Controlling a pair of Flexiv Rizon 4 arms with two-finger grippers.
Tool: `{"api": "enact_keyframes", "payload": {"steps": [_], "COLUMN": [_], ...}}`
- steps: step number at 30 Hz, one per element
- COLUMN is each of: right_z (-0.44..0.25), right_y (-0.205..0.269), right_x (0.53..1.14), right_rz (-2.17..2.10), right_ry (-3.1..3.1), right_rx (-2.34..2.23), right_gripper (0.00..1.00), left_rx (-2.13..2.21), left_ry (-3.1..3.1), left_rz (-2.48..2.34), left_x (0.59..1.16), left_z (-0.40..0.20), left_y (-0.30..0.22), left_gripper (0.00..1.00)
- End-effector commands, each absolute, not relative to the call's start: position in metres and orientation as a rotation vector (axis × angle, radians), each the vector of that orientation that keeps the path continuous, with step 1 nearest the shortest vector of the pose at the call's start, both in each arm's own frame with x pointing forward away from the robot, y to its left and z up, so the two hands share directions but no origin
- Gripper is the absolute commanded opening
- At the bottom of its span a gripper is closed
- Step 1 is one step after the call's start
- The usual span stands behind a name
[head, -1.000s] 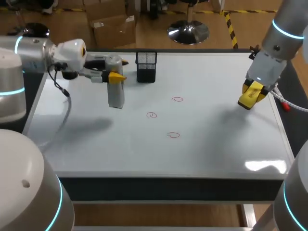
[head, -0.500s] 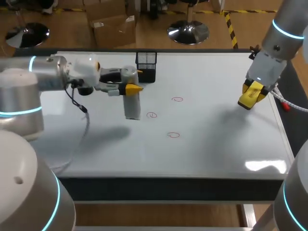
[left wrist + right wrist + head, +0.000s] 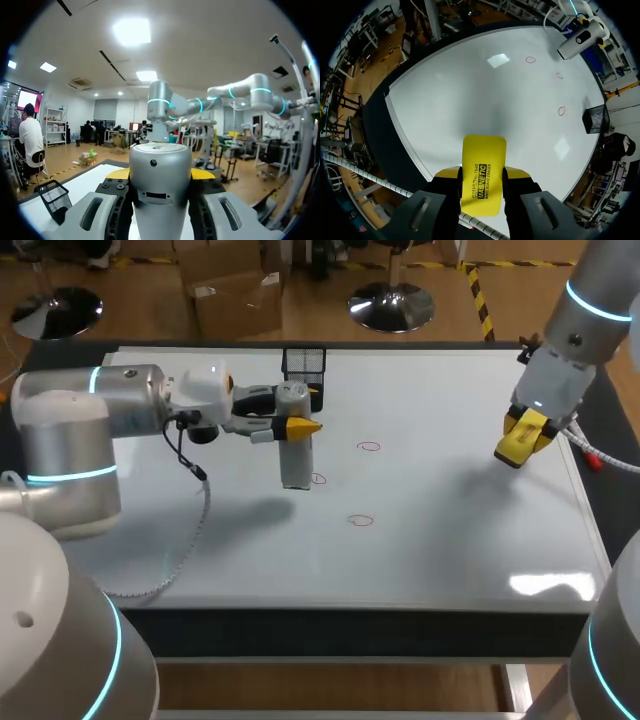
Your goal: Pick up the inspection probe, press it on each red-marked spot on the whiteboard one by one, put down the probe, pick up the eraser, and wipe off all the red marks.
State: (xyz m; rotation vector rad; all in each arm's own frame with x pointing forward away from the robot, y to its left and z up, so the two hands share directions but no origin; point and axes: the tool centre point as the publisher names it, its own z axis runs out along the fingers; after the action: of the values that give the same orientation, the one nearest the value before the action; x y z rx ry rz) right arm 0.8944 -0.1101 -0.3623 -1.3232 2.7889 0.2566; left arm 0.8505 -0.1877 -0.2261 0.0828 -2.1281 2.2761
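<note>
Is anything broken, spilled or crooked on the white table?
Nothing stands out. The probe hangs upright in the left gripper, the eraser sits straight in the right gripper, the basket stands upright, and the three red marks look neat.

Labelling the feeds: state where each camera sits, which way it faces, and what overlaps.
Head: above and behind, looking down on the whiteboard; shows left pincer holding probe, right pincer holding eraser.
Left wrist: behind the left pincer, facing level across the room; probe in its grip.
Right wrist: behind the right pincer, looking down past eraser at whiteboard.
Shared: head and right wrist both show red marks, basket.
</note>
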Motion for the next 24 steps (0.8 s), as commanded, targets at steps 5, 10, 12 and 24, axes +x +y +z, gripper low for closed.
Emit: {"api": "enact_keyframes", "payload": {"steps": [5, 10, 12, 24], "right_z": [-0.362, -0.362, -0.362, -0.362], "right_y": [-0.110, -0.110, -0.110, -0.110], "right_x": [0.895, 0.895, 0.895, 0.895], "right_rz": [0.251, 0.251, 0.251, 0.251], "right_ry": [2.791, 2.791, 2.791, 2.791], "right_rx": [-1.326, -1.326, -1.326, -1.326], "right_gripper": [0.00, 0.00, 0.00, 0.00], "left_rx": [0.072, 0.081, 0.074, 0.069], "left_ry": [-2.120, -2.113, -2.120, -2.126], "left_rz": [2.287, 2.280, 2.287, 2.306], "left_x": [0.864, 0.874, 0.877, 0.887], "left_z": [-0.236, -0.243, -0.245, -0.260], "left_y": [-0.204, -0.211, -0.213, -0.219], "left_gripper": [0.00, 0.00, 0.00, 0.00]}}
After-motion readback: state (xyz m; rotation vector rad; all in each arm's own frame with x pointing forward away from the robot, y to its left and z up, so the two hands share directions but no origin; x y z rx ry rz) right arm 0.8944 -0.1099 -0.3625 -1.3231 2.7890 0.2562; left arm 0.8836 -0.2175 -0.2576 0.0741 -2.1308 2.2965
